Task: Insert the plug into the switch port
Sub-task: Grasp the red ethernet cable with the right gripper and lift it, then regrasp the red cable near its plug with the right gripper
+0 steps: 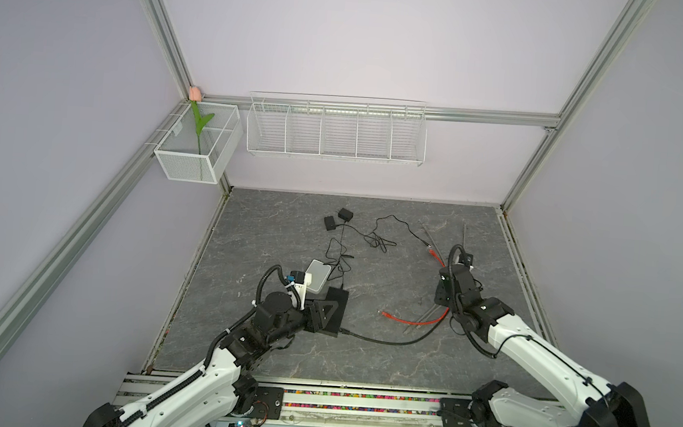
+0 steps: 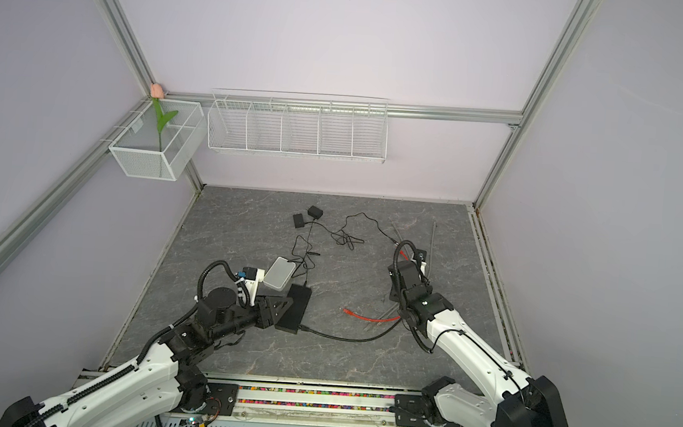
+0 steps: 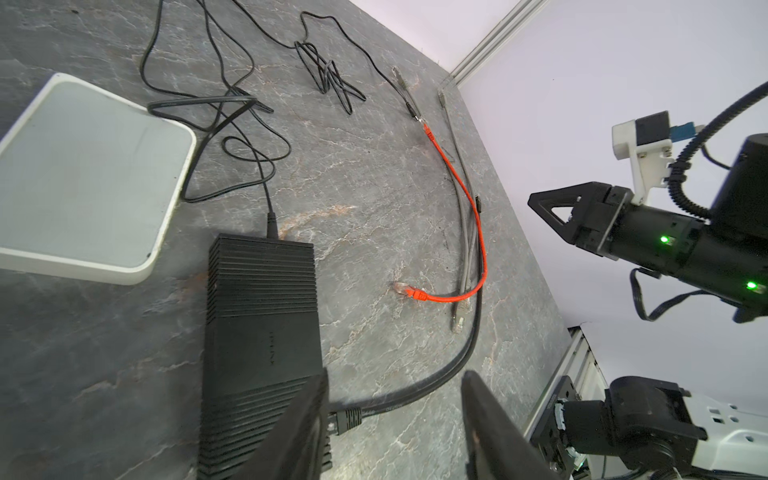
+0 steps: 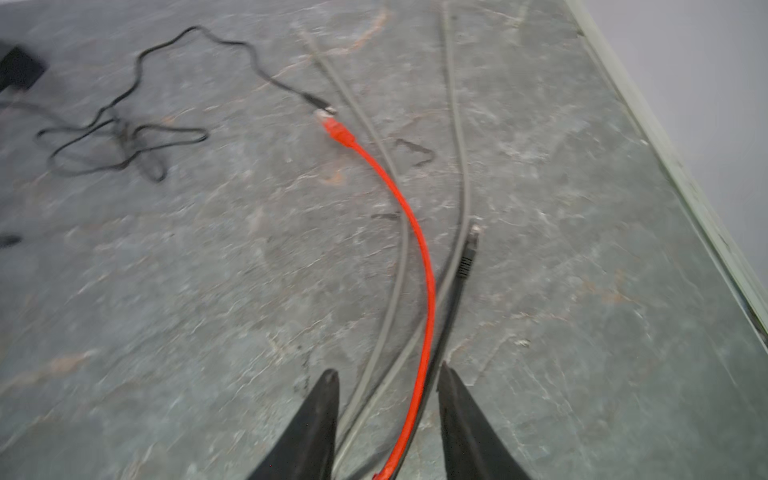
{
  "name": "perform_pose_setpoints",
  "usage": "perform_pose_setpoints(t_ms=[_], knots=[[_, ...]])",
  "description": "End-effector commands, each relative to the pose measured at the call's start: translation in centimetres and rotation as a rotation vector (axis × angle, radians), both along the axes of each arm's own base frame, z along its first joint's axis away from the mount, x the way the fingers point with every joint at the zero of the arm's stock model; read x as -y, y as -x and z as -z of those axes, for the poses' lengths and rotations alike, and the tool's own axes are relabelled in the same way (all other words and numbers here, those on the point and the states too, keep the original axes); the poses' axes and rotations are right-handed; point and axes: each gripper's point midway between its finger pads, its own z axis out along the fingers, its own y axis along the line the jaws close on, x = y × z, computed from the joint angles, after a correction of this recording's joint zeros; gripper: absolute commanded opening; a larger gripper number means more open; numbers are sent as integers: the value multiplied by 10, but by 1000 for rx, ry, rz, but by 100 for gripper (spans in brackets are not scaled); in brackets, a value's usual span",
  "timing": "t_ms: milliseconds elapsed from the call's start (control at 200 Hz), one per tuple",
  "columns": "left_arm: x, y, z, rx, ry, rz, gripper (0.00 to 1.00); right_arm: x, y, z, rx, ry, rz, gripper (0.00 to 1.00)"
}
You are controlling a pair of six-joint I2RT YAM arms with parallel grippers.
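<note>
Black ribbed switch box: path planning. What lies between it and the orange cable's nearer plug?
Bare grey stone tabletop separates black switch box and orange plug, in the left wrist view.

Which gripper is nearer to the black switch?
Left. The left gripper sits at the black switch's end, one finger over it. The right gripper is well off to the side, open above the red cable and grey cables.

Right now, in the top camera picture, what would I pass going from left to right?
Tulip → white box → red cable. I skipped the black switch because it overlaps the white box.
</note>
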Motion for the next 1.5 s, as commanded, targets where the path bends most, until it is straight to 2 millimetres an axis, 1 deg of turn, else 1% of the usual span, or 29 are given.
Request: perform_pose_setpoints(t_ms=[0, 55, 70, 100, 115, 150, 225, 290, 375, 445, 505, 535, 635, 760, 795, 805, 820, 1065, 1160, 1170, 1185, 1250, 1395, 1495], knots=[[-12, -7, 20, -61, -59, -71, 51, -75, 3, -6, -41, 13, -418, 47], [-13, -10, 26, -87, -62, -76, 51, -105, 15, 0, -82, 72, -567, 48], [-13, -11, 27, -95, -60, -77, 51, -110, 18, 3, -96, 85, -600, 48], [-13, -12, 29, -105, -55, -78, 51, -122, 27, 16, -142, 111, -675, 48], [-13, -13, 29, -107, -52, -79, 51, -131, 26, 11, -135, 111, -705, 48], [-13, -13, 28, -111, -46, -75, 51, -147, 35, 19, -175, 113, -786, 48], [-13, -14, 29, -116, -47, -77, 51, -167, 51, 37, -278, 107, -907, 48], [-15, -14, 28, -113, -49, -81, 51, -172, 59, 51, -367, 115, -951, 47], [-19, -12, 26, -105, -51, -87, 51, -170, 62, 63, -447, 146, -969, 45], [-21, -11, 22, -90, -43, -89, 51, -169, 63, 66, -465, 158, -975, 44], [-22, -11, 24, -96, -47, -90, 51, -167, 66, 65, -470, 163, -986, 44], [-23, -11, 17, -73, -33, -91, 51, -164, 67, 65, -475, 167, -984, 44], [-23, -11, 16, -71, -33, -87, 51, -155, 70, 68, -507, 195, -973, 44], [-20, -12, 14, -67, -25, -75, 51, -144, 75, 77, -567, 214, -952, 44], [-19, -13, 12, -63, -21, -74, 51, -141, 75, 80, -581, 223, -943, 44], [-19, -13, 17, -78, -31, -73, 51, -139, 75, 81, -584, 227, -940, 44], [-19, -13, 19, -83, -35, -72, 51, -138, 75, 83, -591, 231, -935, 44], [-19, -11, 17, -80, -31, -69, 51, -127, 73, 98, -647, 274, -892, 43], [-20, -11, 20, -89, -41, -72, 51, -122, 72, 105, -669, 294, -873, 42], [-21, -11, 15, -73, -30, -74, 51, -121, 71, 105, -671, 295, -871, 42], [-21, -10, 13, -67, -27, -74, 51, -120, 71, 106, -672, 298, -867, 42], [-21, -10, 12, -64, -26, -73, 51, -118, 70, 109, -682, 304, -858, 42], [-22, -10, 12, -63, -27, -74, 51, -114, 71, 114, -702, 309, -846, 39], [-22, -10, 13, -65, -27, -75, 51, -113, 73, 119, -720, 308, -837, 32]])
